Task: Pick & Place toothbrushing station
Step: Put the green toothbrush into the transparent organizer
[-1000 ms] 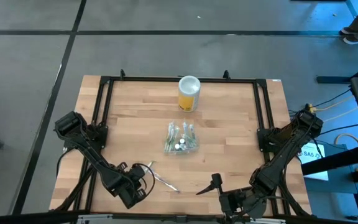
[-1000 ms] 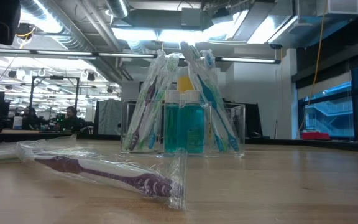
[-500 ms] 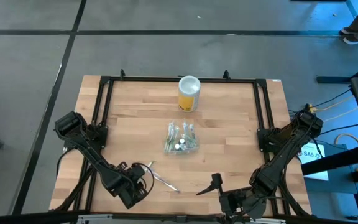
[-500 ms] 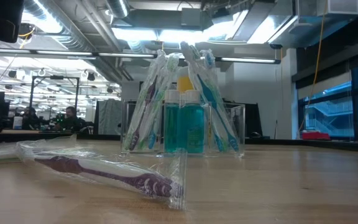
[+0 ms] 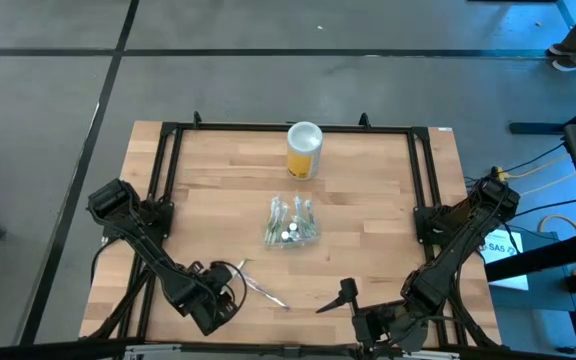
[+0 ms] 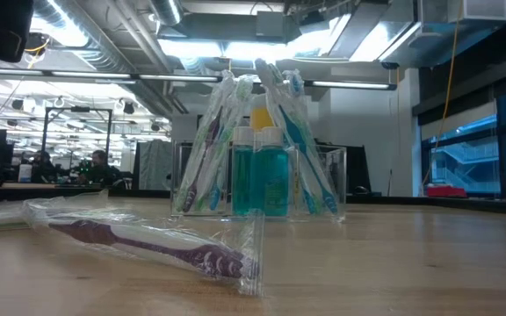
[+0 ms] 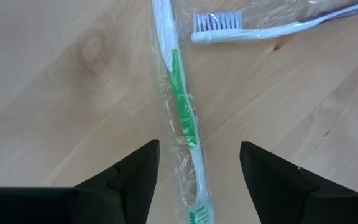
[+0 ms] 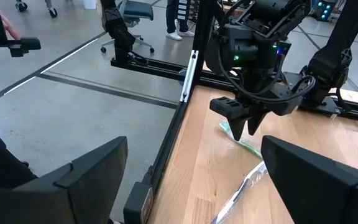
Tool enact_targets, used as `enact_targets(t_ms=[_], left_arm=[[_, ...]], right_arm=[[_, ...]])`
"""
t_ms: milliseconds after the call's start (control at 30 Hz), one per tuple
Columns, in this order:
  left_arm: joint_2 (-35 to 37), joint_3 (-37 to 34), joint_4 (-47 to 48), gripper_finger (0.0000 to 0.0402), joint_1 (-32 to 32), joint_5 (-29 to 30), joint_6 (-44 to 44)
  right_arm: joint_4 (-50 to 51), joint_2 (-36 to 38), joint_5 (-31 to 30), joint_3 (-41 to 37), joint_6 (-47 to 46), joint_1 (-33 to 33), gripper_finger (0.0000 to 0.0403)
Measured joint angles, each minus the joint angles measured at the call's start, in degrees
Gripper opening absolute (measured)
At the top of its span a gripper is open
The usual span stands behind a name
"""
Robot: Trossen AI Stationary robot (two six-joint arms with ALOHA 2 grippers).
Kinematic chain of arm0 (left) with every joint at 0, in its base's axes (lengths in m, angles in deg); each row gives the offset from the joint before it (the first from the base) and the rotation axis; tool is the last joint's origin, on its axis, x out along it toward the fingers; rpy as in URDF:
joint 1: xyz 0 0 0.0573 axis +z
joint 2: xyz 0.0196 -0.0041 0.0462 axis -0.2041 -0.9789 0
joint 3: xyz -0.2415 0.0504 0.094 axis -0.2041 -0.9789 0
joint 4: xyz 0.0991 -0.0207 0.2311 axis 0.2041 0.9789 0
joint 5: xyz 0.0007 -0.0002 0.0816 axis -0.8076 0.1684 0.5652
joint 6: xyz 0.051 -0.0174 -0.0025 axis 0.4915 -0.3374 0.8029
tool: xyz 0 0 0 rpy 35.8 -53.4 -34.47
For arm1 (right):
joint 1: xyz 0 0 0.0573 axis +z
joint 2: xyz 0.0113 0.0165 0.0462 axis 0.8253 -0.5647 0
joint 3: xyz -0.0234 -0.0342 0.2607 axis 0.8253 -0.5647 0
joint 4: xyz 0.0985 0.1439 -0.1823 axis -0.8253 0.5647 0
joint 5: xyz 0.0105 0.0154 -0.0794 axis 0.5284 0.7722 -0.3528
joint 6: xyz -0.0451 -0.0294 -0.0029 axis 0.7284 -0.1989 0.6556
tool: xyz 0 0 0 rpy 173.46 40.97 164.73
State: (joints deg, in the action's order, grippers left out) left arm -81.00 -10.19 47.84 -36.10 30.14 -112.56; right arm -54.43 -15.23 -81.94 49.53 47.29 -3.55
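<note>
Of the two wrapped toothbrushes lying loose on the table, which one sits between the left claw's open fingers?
The green-handled toothbrush, running lengthwise between the left claw fingers. The purple-handled toothbrush lies crosswise beyond them.

Left arm low, right arm raised, jaws apart

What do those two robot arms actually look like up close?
Both arms are black, built from jointed tube segments with bulky round housings. The left gripper ends in two pointed, wedge-shaped black fingers; small green lights glow on its wrist and black cables loop around it. The right gripper looks the same, with broad flat black fingers.
</note>
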Motion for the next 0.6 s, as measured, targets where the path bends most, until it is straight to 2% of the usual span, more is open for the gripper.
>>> enact_targets(t_ms=[400, 600], left_arm=[[-1.6, 0.0, 0.0, 0.0219, 0.2, -2.0, -5.0], [-4.7, 0.3, 0.4, 0.0219, 0.9, -7.2, -5.9]], right_arm=[[0.0, 0.0, 0.0, 0.0, 0.0, -0.5, 0.0361], [0.0, 0.0, 0.0, 0.0, 0.0, -0.5, 0.0351]])
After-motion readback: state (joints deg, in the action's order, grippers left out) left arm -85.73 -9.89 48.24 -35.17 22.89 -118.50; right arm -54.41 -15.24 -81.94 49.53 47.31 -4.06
